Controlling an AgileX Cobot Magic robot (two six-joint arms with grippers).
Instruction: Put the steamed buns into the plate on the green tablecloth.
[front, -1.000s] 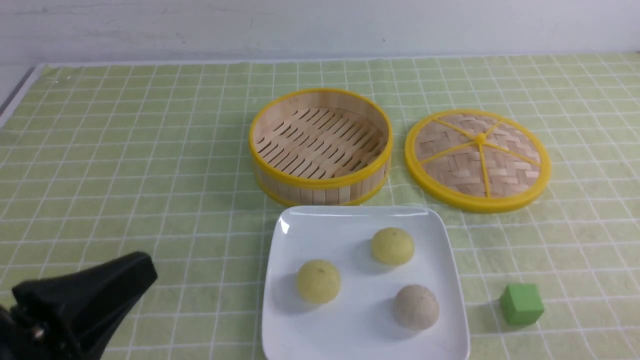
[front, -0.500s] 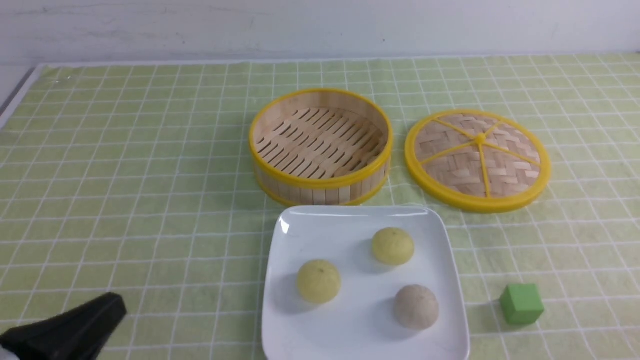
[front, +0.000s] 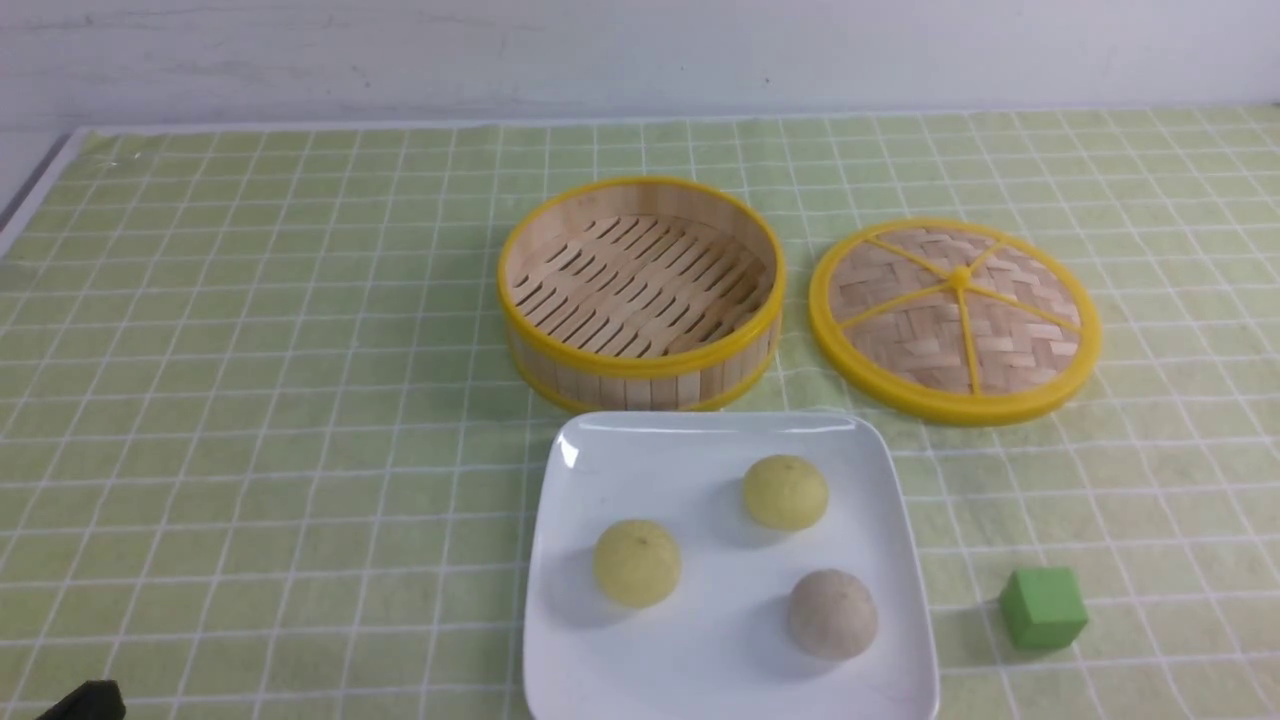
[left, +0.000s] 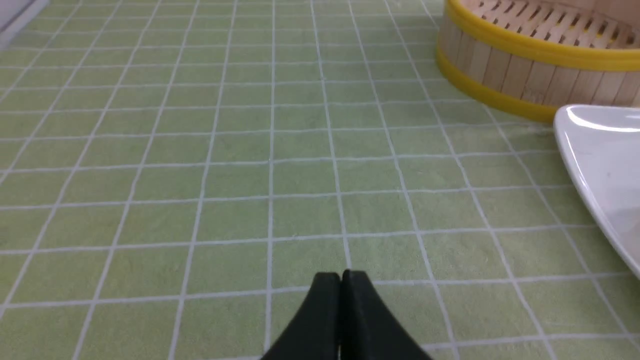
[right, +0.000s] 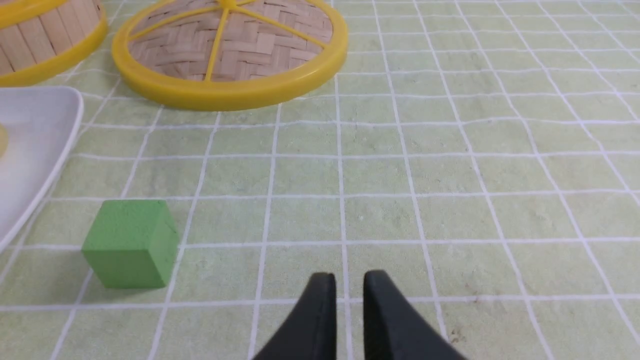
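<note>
The left gripper (front: 85, 702) has pulled back toward the near left corner since a second ago, and only a sliver of its black tip shows at the bottom edge of the front view. Seen from its wrist, its fingertips (left: 327, 300) are pressed together over bare green tablecloth (front: 250, 350), holding nothing. The right gripper (right: 345, 287) hangs low over the cloth too, its two tips a narrow slit apart and empty, with the green cube (front: 1043, 607) near it, just off the plate's right side.

All three steamed buns (front: 785, 492) sit on the white plate (front: 720, 670): two pale yellow, one greyish-beige, each apart from the others. Behind the plate stands the bamboo steamer (front: 640, 292), and the woven lid (front: 955, 318) lies flat to its right.
</note>
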